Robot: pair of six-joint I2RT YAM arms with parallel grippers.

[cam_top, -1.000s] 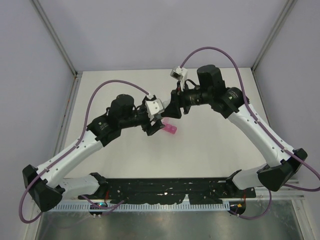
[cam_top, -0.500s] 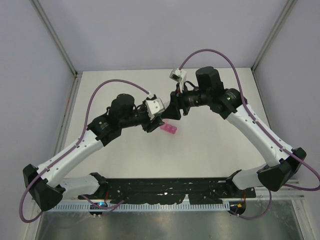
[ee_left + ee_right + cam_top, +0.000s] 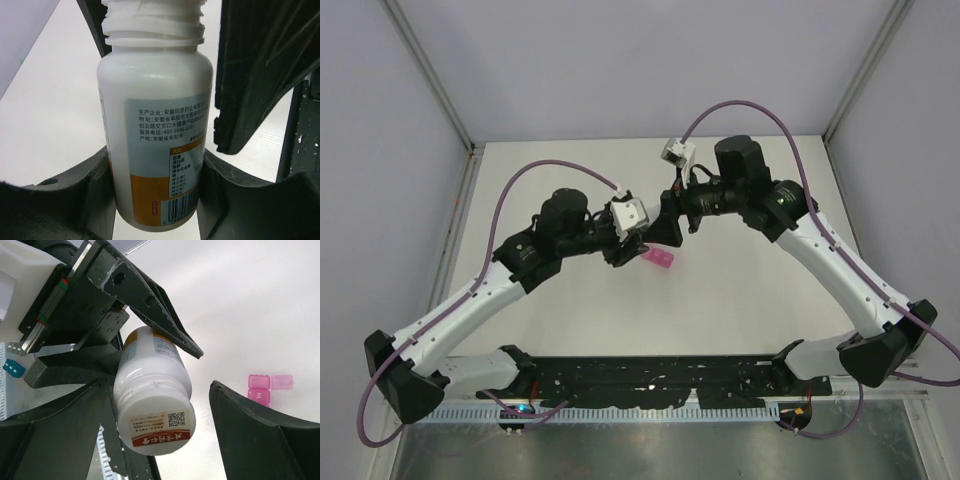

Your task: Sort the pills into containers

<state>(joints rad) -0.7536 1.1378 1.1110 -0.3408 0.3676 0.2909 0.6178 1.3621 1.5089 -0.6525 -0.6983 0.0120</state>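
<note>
My left gripper (image 3: 157, 192) is shut on the lower body of a white bottle (image 3: 155, 125) with an orange-red label, held above the table. The bottle's capped end (image 3: 157, 427) points between the fingers of my right gripper (image 3: 162, 407), which stands open with a gap beside the cap. From above, the left gripper (image 3: 633, 246) and right gripper (image 3: 666, 231) meet mid-table and hide the bottle. The pink containers (image 3: 660, 259) lie on the table just below them. The containers (image 3: 270, 387) also show in the right wrist view with one lid flipped open. No pills are in view.
One black finger of the right gripper (image 3: 255, 75) hangs close to the bottle's neck in the left wrist view. The white table (image 3: 740, 300) is bounded by grey walls at back and sides, with a black rail (image 3: 650, 375) along the near edge.
My right gripper's jaws have spread apart around the bottle's cap end. The left gripper has closed onto the bottle. Both arms have barely shifted.
</note>
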